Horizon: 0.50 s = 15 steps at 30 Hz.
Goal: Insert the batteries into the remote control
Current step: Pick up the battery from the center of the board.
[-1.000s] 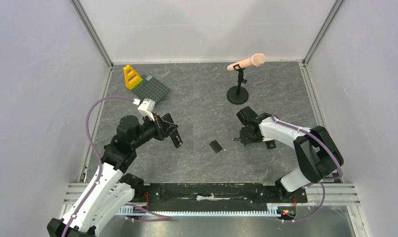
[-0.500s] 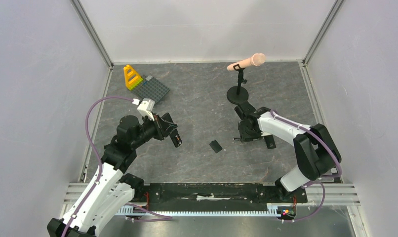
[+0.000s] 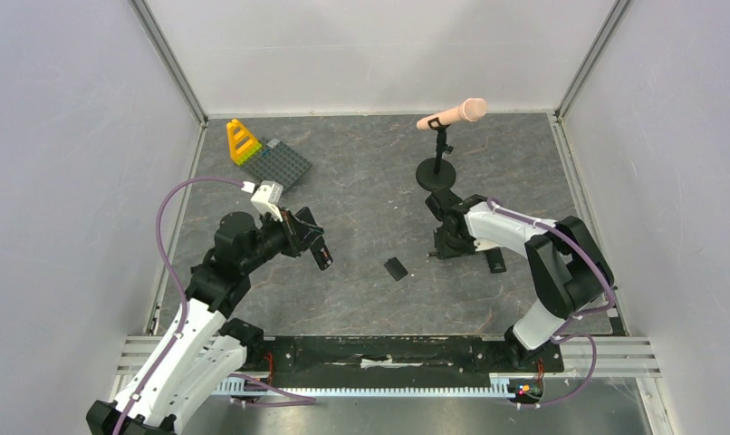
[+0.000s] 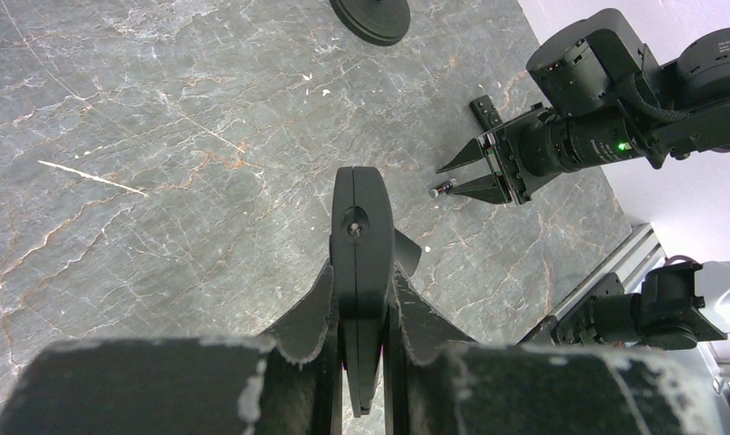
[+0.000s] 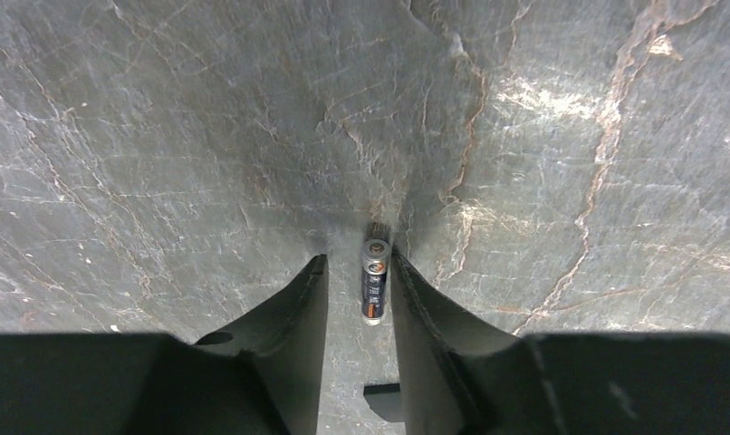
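My left gripper is clenched on the slim, matt black remote control bar, holding it edge-on above the grey marbled stone tabletop. My right gripper sits low over that surface with its jaws parted, straddling one small dark cylindrical battery with a silvery end. The cell lies flat, not gripped, nearer the finger on the right of the wrist view. A small black rectangular cover lies on the stone between the two arms.
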Each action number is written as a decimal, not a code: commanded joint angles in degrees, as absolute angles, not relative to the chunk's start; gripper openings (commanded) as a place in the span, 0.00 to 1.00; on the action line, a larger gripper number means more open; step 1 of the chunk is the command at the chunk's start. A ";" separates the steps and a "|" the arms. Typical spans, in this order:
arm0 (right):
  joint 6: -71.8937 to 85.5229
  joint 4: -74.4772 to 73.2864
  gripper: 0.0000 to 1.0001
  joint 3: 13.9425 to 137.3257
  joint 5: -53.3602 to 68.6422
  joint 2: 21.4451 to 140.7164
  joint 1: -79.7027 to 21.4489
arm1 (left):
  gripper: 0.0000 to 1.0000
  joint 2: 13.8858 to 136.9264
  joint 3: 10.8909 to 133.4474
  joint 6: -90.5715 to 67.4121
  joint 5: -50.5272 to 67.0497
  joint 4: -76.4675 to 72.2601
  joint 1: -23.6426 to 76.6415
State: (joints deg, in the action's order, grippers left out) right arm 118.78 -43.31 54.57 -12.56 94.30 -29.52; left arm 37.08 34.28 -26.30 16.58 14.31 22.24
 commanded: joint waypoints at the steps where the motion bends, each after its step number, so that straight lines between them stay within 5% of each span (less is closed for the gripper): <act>1: 125.45 -45.53 0.32 55.57 -13.94 95.18 -29.75 | 0.02 36.32 34.42 -23.82 15.68 13.36 22.22; 5: 124.78 -45.45 0.23 55.28 -14.55 95.45 -29.77 | 0.02 36.17 34.39 -23.68 15.53 13.45 22.20; 9: 122.07 -44.55 0.05 55.33 -16.40 94.84 -29.79 | 0.02 36.19 34.40 -23.68 15.58 13.49 22.19; 15: 108.06 -44.82 0.00 55.90 -26.77 90.14 -29.88 | 0.02 37.86 34.11 -25.48 18.75 12.57 22.21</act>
State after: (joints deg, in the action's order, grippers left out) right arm 115.79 -43.40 54.78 -16.93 94.35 -29.67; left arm 37.04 34.28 -26.33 16.64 14.48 22.24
